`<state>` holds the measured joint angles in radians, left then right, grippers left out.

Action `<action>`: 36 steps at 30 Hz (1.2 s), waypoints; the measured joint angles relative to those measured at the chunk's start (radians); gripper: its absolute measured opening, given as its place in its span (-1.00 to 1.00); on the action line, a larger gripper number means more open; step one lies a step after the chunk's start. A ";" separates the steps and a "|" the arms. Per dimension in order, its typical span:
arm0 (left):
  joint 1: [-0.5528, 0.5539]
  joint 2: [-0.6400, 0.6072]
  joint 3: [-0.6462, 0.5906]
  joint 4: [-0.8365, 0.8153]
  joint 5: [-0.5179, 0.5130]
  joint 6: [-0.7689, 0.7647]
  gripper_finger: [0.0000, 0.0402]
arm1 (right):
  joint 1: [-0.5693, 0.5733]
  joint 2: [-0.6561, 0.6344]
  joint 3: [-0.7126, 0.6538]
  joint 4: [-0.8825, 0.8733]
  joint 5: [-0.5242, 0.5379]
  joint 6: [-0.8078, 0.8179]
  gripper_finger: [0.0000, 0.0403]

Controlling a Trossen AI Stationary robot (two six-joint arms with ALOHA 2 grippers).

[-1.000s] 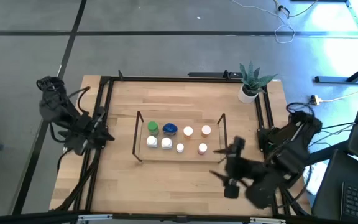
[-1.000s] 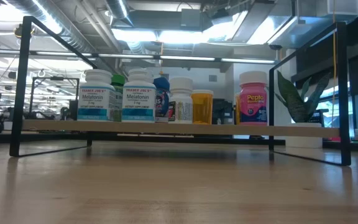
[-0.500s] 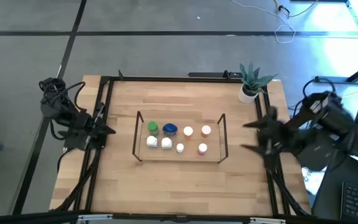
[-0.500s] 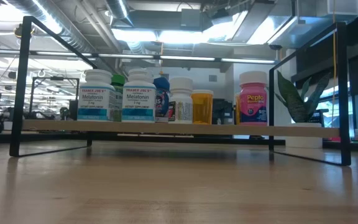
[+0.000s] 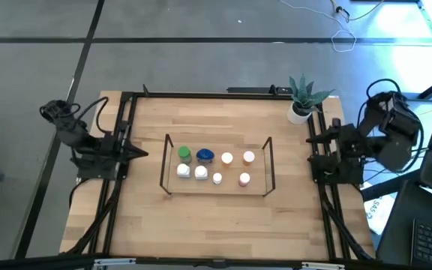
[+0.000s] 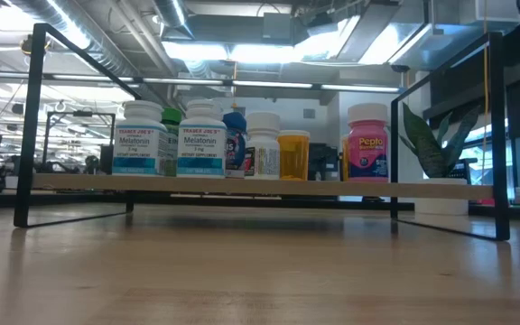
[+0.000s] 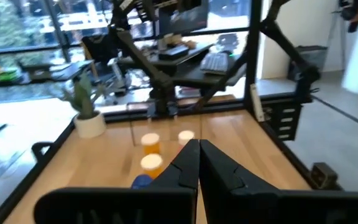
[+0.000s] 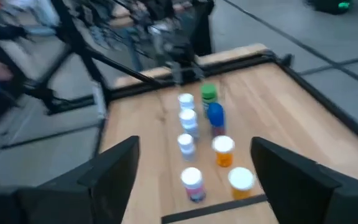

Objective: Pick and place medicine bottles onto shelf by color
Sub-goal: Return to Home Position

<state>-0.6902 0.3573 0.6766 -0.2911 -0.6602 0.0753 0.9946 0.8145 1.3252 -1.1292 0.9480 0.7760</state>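
Observation:
Several medicine bottles stand upright in two rows on the board of the shelf point(image 5: 165, 166), a low wire frame at the table's middle. From above I see the caps: green point(image 5: 184, 154), blue point(image 5: 205, 156), pale orange point(image 5: 248, 157), white point(image 5: 183, 171) and pink point(image 5: 244, 179). The low view shows their labels, among them a pink bottle point(image 6: 367, 144). My left gripper point(image 5: 141, 154) is shut at the table's left rail and points at the shelf. My right gripper point(image 5: 313, 155) stands open at the right rail, facing the shelf with nothing between its fingers point(image 8: 114, 168).
A green plant in a white pot point(image 5: 301, 103) stands at the far right corner. Black frame rails point(image 5: 128, 120) edge the table on the left and right. Bare wood point(image 5: 208, 225) lies between the shelf and the near edge.
My right gripper has pulled away from the shelf's near right corner, going toward the table's right edge and a little toward the far side, staying open. My left gripper has swung slightly toward the shelf while shut. The bottles have not moved.

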 joint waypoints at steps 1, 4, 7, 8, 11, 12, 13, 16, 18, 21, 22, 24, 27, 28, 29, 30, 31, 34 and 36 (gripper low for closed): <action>0.016 0.000 -0.008 0.001 0.001 -0.013 -1.00 | 0.001 -0.039 -0.039 0.042 -0.004 -0.021 0.53; 0.066 -0.027 -0.033 0.010 0.035 -0.021 -1.00 | 0.001 -0.148 -0.141 0.162 -0.023 -0.130 0.53; 0.117 -0.060 -0.076 0.027 0.044 -0.027 -1.00 | 0.001 -0.248 -0.228 0.271 -0.047 -0.226 0.53; 0.132 -0.074 -0.093 0.023 0.044 -0.043 -1.00 | 0.001 -0.281 -0.255 0.303 -0.065 -0.249 0.53; 0.172 -0.138 -0.137 0.024 0.061 -0.079 -1.00 | 0.001 -0.365 -0.324 0.367 -0.095 -0.295 0.53; 0.183 -0.162 -0.149 0.023 0.064 -0.091 -1.00 | 0.001 -0.391 -0.345 0.381 -0.106 -0.310 0.53; 0.193 -0.180 -0.160 0.028 0.067 -0.096 -1.00 | 0.001 -0.416 -0.365 0.393 -0.115 -0.313 0.53; 0.214 -0.232 -0.184 0.022 0.077 -0.098 -1.00 | 0.001 -0.486 -0.418 0.437 -0.150 -0.343 0.53; 0.223 -0.264 -0.195 0.027 0.079 -0.082 -1.00 | 0.001 -0.523 -0.450 0.439 -0.168 -0.373 0.53; 0.234 -0.303 -0.218 0.024 0.078 -0.066 -1.00 | 0.001 -0.590 -0.493 0.462 -0.174 -0.419 0.53; 0.239 -0.318 -0.226 0.024 0.078 -0.065 -1.00 | 0.001 -0.611 -0.504 0.472 -0.175 -0.432 0.53; 0.246 -0.347 -0.242 0.026 0.076 -0.065 -1.00 | 0.001 -0.658 -0.531 0.484 -0.183 -0.468 0.53; 0.256 -0.354 -0.265 0.020 0.065 -0.065 -1.00 | 0.001 -0.741 -0.564 0.524 -0.212 -0.517 0.53; 0.261 -0.354 -0.268 0.017 0.062 -0.066 -1.00 | 0.001 -0.768 -0.574 0.541 -0.222 -0.527 0.53; 0.264 -0.354 -0.269 0.023 0.062 -0.070 -1.00 | 0.001 -0.793 -0.583 0.549 -0.235 -0.540 0.53; 0.267 -0.355 -0.272 0.029 0.059 -0.073 -1.00 | 0.001 -0.814 -0.594 0.551 -0.242 -0.549 0.53; 0.268 -0.355 -0.277 0.031 0.058 -0.073 -1.00 | 0.001 -0.814 -0.598 0.544 -0.241 -0.551 0.53; 0.273 -0.354 -0.303 0.068 0.066 -0.068 -1.00 | 0.001 -0.807 -0.598 0.524 -0.273 -0.546 0.53; 0.272 -0.354 -0.314 0.102 0.074 -0.063 -1.00 | 0.001 -0.811 -0.607 0.542 -0.293 -0.548 0.53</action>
<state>-0.4179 0.0029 0.3623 -0.1895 -0.5860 0.0120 0.9951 0.0036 0.7186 -0.5874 0.6546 0.2285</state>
